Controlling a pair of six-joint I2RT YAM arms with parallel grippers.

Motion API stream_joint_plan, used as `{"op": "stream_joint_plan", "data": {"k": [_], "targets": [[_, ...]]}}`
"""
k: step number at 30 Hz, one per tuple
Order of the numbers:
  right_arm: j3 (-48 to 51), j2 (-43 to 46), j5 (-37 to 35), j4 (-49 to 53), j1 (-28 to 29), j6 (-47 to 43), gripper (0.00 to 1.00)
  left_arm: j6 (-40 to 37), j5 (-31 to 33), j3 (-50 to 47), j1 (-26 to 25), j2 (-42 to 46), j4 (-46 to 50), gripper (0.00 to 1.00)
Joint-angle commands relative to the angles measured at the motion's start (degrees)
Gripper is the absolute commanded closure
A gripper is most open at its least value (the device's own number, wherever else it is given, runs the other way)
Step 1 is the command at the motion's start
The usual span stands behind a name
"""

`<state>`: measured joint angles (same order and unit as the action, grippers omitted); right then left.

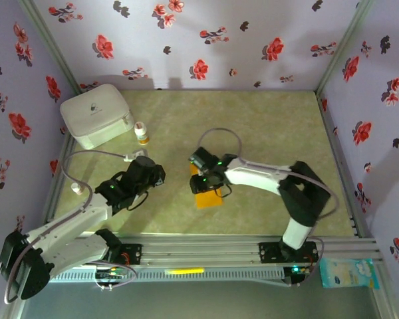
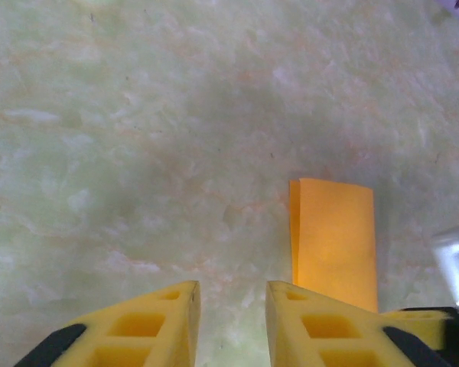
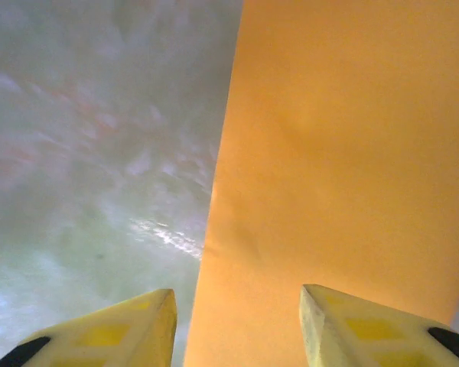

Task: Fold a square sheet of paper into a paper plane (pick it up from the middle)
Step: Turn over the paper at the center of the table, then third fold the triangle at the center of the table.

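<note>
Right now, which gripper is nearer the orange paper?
Right. The right gripper is directly above the orange paper; the left gripper sits off to its left, clear of it.

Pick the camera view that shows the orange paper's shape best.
Left wrist: the orange paper lies as a nearly whole narrow rectangle. Top external shows it small, partly under the right gripper. Right wrist crops it close up.

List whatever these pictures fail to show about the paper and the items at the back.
- Folded orange paper: in the top view, its far end is under the right arm; the layers are untellable.
- Right wrist view: the paper is cut off by the top and right edges.
- Left wrist view: its near end is behind the left tool.
- Small bottle: label too small in the top view.
</note>
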<state>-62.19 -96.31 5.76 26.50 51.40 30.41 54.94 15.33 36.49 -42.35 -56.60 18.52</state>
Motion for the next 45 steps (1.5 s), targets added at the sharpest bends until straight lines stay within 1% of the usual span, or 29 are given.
{"op": "stream_joint_plan", "data": {"k": [1,4,6,7,8,11,13,16,18,24,29,37,45], "targets": [[5.1,7.76,9.21,-8.78,-3.4,5.28,0.54,-1.81,-4.0,1.72,0.5,-3.06,-1.34,0.7],[11.75,11.49,13.36,-14.73,-8.67,9.35,0.58,-3.41,-8.46,3.96,0.51,-8.54,-2.41,0.71],[15.32,12.44,17.88,-18.33,-12.01,11.29,0.61,-4.44,-11.88,6.21,0.51,-12.78,-2.39,0.71],[16.46,12.89,18.97,-19.27,-13.06,11.5,0.63,-4.88,-14.02,7.33,0.51,-15.07,-2.7,0.72],[17.14,13.08,18.84,-19.3,-13.55,11.42,0.66,-5.14,-15.76,8.08,0.5,-16.87,-3.11,0.72],[19.38,12.36,19.27,-20.58,-15.2,12.14,0.79,-4.5,-21.68,9.21,0.51,-22.39,-6.61,0.73],[20.39,11.06,19.94,-21.44,-16.24,13.03,0.86,-3.29,-24.13,9.1,0.49,-24.64,-9.12,0.73],[20.97,8.47,21.57,-23.06,-17.63,13.57,0.9,-0.92,-26.92,7.85,0.42,-26.57,-13.56,0.72],[21.06,6.77,23.04,-24.87,-17.91,13.78,0.93,-0.34,-27.74,7.72,0.42,-27.6,-14.51,0.72],[20.13,2.58,24.27,-26.97,-19.17,13.75,0.95,0.0,-28.38,8.6,0.39,-30.24,-13.49,0.69],[22.25,-0.25,25.91,-29.79,-20.89,14.51,0.96,1.11,-29.43,8.45,0.42,-32.29,-15.14,0.68],[27.56,-2.0,25.09,-35.82,-21.72,18.03,0.96,2.18,-32.19,8.53,0.42,-36.25,-18.48,0.68],[27.84,-1.94,24.05,-35.42,-21.89,18.28,0.96,3.43,-32.37,8.01,0.42,-37.89,-20.94,0.68]]}}
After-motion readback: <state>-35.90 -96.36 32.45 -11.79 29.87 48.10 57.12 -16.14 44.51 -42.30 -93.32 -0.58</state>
